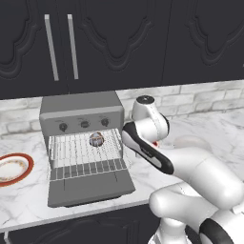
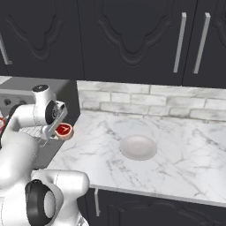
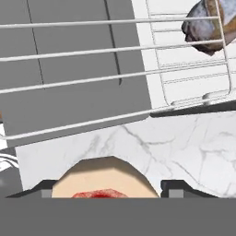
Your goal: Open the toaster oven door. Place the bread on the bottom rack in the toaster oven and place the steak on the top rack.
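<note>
So the toaster oven (image 1: 81, 125) has its door (image 1: 90, 187) dropped flat onto the marble counter (image 2: 176, 150), only the top one of its two wire racks slid out, and the bread (image 1: 96, 139) already parked on one of them, though I can't really tell which. The gripper (image 2: 61, 128) is hanging just off the oven's right side, jaws wide and clamped on the steak (image 2: 64, 130). My worry is that the racks sit so close together it could snag a wire or bump the bread going in.
</note>
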